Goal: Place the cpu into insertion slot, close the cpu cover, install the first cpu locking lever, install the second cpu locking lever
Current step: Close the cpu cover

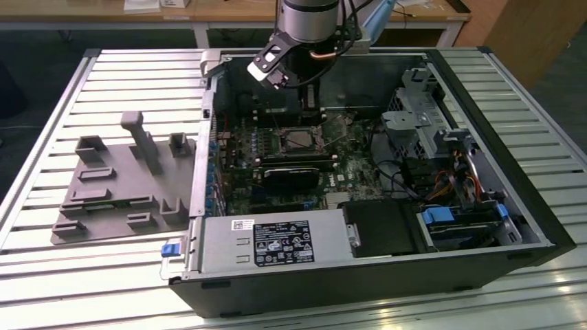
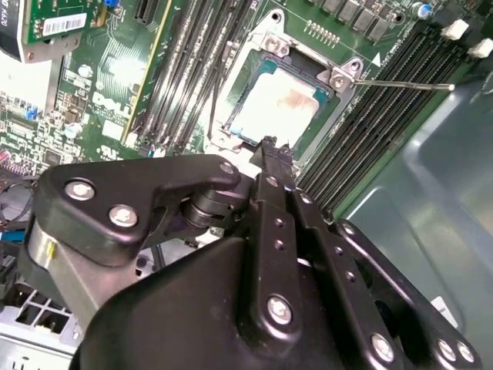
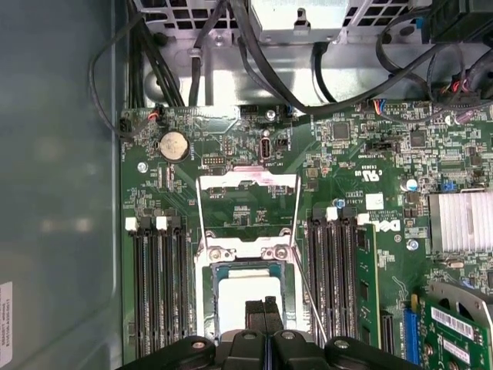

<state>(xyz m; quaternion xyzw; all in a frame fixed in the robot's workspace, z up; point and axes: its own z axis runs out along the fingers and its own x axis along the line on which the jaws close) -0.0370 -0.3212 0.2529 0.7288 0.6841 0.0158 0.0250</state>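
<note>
The cpu (image 3: pixel 245 299) lies flat in its socket on the green motherboard, its silvery top also clear in the second wrist view (image 2: pixel 279 108). The cpu cover (image 3: pixel 248 179), a thin metal frame with a square window, stands swung open beyond the socket. One thin locking lever (image 2: pixel 400 85) sticks out sideways, unlatched; it shows in the first wrist view (image 3: pixel 310 302) beside the socket. My gripper (image 3: pixel 264 310) is shut with nothing in it, its tips right over the cpu's near edge (image 2: pixel 271 148). In the exterior view it (image 1: pixel 312 114) reaches down into the case over the socket (image 1: pixel 299 141).
Memory slots (image 3: pixel 158 285) flank the socket on both sides. A memory module sits just in front of it, with the power supply box (image 1: pixel 275 244) at the case front. A grey fixture (image 1: pixel 119 185) lies on the table at the exterior view's left.
</note>
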